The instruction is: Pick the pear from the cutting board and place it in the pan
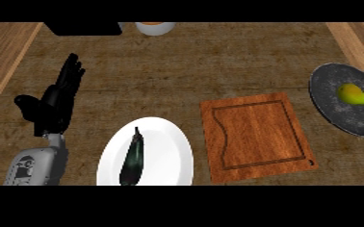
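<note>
The left hand [53, 103] rests open, fingers straight up, holding nothing, well left of the cutting board [256, 137]. The right hand is out of the head view. The pear [350, 94] lies inside the pan [328, 96], up and right of the board, which is bare. A white plate [167, 144] with an eggplant [133, 156] sits just left of the board on the surface. The placement looks done; seemingly nothing remains.
</note>
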You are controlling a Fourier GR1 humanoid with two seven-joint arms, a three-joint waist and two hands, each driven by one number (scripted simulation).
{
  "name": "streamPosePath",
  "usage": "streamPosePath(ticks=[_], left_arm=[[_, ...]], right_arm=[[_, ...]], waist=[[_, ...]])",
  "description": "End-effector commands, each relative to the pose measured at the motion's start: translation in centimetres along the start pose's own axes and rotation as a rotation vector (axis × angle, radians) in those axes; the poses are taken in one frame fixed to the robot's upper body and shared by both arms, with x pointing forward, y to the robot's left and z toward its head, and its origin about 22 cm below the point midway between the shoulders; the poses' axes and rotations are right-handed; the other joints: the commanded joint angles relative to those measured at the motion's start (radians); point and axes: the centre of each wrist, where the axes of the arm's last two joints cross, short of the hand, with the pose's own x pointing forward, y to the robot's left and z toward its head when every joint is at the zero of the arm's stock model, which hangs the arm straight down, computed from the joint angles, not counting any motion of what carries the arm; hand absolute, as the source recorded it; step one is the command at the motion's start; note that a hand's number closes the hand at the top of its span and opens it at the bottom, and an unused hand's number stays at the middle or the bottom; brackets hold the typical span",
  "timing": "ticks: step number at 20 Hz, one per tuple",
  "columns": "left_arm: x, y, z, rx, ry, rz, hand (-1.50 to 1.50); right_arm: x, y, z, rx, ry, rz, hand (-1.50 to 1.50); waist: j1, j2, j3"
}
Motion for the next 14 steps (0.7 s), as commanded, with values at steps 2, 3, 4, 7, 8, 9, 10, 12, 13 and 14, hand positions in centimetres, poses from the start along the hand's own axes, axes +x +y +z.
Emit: streamPosePath(ticks=[2,3,4,7,8,9,10,12,13,14], left_arm=[[-0.2,1.6,0.2,0.026,0.011,0.001,0.00],[0.4,-0.5,-0.4,0.046,0.008,0.003,0.00],[0.1,0.9,0.4,0.005,0.012,-0.009,0.00],[0.5,0.8,-0.2,0.029,0.021,-0.025,0.00],[0.5,0.8,-0.4,0.032,0.008,0.012,0.00],[-0.6,1.2,0.7,0.046,0.000,-0.003,0.00],[1.4,0.9,-0.1,0.042,0.016,-0.009,0.00],[0.7,2.0,0.8,0.025,-0.001,0.005,0.00],[-0.1,0.7,0.2,0.030,0.007,-0.008,0.00],[0.6,1.5,0.1,0.044,-0.009,-0.009,0.00]], right_arm=[[-1.9,-2.9,2.7,0.060,-0.059,-0.081,-1.50],[-1.7,-5.5,2.6,0.074,-0.062,-0.079,-1.50],[-1.8,-5.2,3.3,0.075,-0.060,-0.080,-1.50],[-1.5,-6.0,4.5,0.083,-0.073,-0.082,-1.50],[-2.7,-6.5,6.7,0.053,-0.066,-0.091,-1.50],[-2.1,-6.9,6.8,0.054,-0.084,-0.075,-1.50],[-1.1,-7.5,6.4,0.077,-0.086,-0.066,-1.50],[-2.1,-7.5,9.9,0.091,-0.053,-0.088,-1.50],[-1.4,-8.0,10.3,0.091,-0.036,-0.080,-1.50],[-0.9,-8.4,11.2,0.103,-0.038,-0.056,-1.50]], waist=[[-0.026,-0.010,-0.005],[-0.035,-0.009,-0.005],[-0.025,-0.010,-0.005],[-0.035,-0.010,-0.007],[-0.033,-0.007,-0.006],[-0.033,-0.009,-0.008],[-0.032,-0.011,-0.007],[-0.021,-0.006,-0.006],[-0.034,-0.004,-0.007],[-0.027,-0.004,-0.006]])
